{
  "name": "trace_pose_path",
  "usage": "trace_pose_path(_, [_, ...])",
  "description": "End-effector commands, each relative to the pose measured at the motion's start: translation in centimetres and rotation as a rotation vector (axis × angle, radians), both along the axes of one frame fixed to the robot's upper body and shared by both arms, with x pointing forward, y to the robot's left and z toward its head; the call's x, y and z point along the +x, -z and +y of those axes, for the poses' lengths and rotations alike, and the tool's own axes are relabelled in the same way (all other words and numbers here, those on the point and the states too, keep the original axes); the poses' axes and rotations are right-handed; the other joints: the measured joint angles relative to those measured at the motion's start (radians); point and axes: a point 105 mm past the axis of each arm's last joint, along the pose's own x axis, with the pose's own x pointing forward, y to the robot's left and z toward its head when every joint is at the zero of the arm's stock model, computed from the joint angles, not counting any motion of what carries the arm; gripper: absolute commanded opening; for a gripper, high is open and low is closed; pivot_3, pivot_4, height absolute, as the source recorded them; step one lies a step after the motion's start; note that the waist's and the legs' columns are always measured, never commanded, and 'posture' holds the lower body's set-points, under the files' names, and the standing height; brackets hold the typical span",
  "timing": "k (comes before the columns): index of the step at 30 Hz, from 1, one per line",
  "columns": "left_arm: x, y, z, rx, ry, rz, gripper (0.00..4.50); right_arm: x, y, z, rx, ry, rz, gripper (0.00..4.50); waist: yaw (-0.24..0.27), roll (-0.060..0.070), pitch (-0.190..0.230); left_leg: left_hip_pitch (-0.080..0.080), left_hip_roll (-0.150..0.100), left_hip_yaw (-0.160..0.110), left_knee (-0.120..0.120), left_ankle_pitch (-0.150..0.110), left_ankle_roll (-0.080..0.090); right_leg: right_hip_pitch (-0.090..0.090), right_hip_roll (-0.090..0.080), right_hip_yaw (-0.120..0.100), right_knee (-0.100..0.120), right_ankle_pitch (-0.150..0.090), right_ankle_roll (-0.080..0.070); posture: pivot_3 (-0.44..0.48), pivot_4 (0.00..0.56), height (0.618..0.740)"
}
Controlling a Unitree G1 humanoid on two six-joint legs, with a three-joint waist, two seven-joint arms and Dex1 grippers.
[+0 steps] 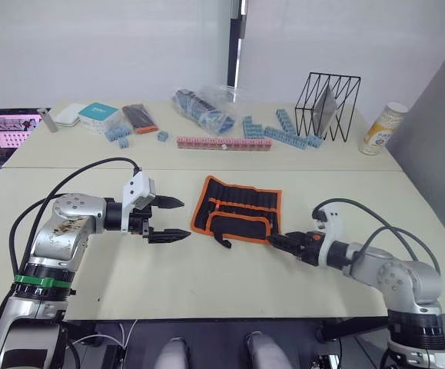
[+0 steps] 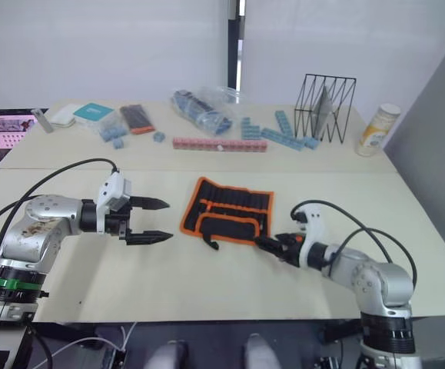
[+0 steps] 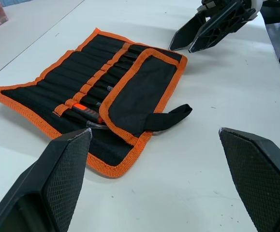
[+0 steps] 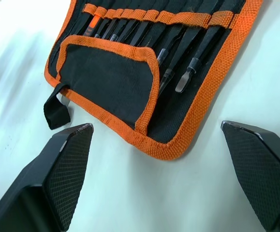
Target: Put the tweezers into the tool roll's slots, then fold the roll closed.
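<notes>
- No readable text anywhere: the label on the far-right bottle (image 1: 382, 127) is too small to make out.
- The teal box (image 1: 99, 113) at far left shows no legible lettering either.
</notes>
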Motion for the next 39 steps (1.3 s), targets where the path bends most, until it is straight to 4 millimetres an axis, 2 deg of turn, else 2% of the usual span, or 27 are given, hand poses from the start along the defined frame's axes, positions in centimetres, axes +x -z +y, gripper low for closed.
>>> trace_pose_path(1, [0.5, -0.8, -0.3, 0.019, 0.01, -0.049, 4.49, 1.1, 0.8, 1.2, -0.014, -0.013, 0.029, 4.5, -0.002, 0.0, 0.0, 0.0, 0.0, 0.0, 0.0, 0.0, 0.0, 0.0, 0.0, 0.0, 0.0, 0.0, 0.0, 0.0, 0.15, 0.74])
trace_pose_path(7, [0.7, -0.9, -0.6, 0.015, 0.012, -0.059, 4.49, 2.3, 0.1, 2.2, 0.043, -0.022, 0.022, 4.5, -0.007, 0.0, 0.0, 0.001, 0.001, 0.001, 0.002, 0.0, 0.001, 0.001, 0.0, 0.0, 0.0, 0.0, 0.0, 0.0, 0.15, 0.74])
trace_pose_path(14, [0.4, -0.3, -0.1, 0.017, -0.019, -0.058, 4.49, 3.2, -0.6, 1.2, 0.199, 0.061, 0.036, 4.5, -0.014, 0.0, 0.0, 0.001, 0.001, 0.001, 0.001, 0.0, 0.001, 0.001, 0.0, 0.0, 0.001, 0.002, 0.003, 0.0, 0.15, 0.74])
trace_pose_path(19, [1.4, 0.8, 0.0, 0.054, -0.094, -0.066, 4.5, 3.2, -0.5, 1.1, 0.297, 0.073, 0.058, 2.97, -0.013, 0.0, 0.0, 0.0, 0.0, 0.0, 0.001, 0.0, 0.001, 0.001, 0.0, 0.0, 0.001, 0.003, 0.004, 0.0, 0.15, 0.74])
trace_pose_path(26, [1.6, 0.7, 0.0, 0.049, -0.103, -0.08, 4.5, 3.5, -0.8, 1.0, 0.395, 0.101, 0.058, 0.57, -0.016, 0.0, 0.0, 0.0, 0.0, 0.0, -0.001, 0.0, 0.001, 0.0, 0.0, 0.0, 0.001, 0.005, 0.007, 0.0, 0.15, 0.74])
trace_pose_path(28, [1.9, 0.7, 0.3, 0.055, -0.123, -0.091, 4.5, 3.4, -0.9, 0.9, 0.403, 0.103, 0.054, 0.02, -0.017, 0.0, 0.0, 0.0, 0.0, 0.0, -0.001, 0.0, 0.001, 0.0, 0.0, 0.0, 0.001, 0.005, 0.007, 0.0, 0.15, 0.74])
trace_pose_path(34, [2.5, 0.7, 0.5, 0.06, -0.152, -0.102, 4.5, 3.0, -1.0, 0.1, 0.407, 0.109, 0.048, 0.02, -0.016, 0.0, 0.0, -0.001, 0.0, 0.0, 0.0, 0.0, 0.001, 0.0, 0.0, 0.0, 0.001, 0.005, 0.007, 0.0, 0.15, 0.74])
trace_pose_path(39, [2.6, 1.2, 0.4, 0.072, -0.149, -0.096, 4.5, 2.7, -1.2, -1.0, 0.325, 0.111, 0.032, 0.02, -0.005, 0.0, 0.0, -0.002, -0.001, -0.001, -0.001, 0.0, 0.001, 0.0, 0.0, 0.0, 0.0, 0.005, 0.007, 0.0, 0.15, 0.74])
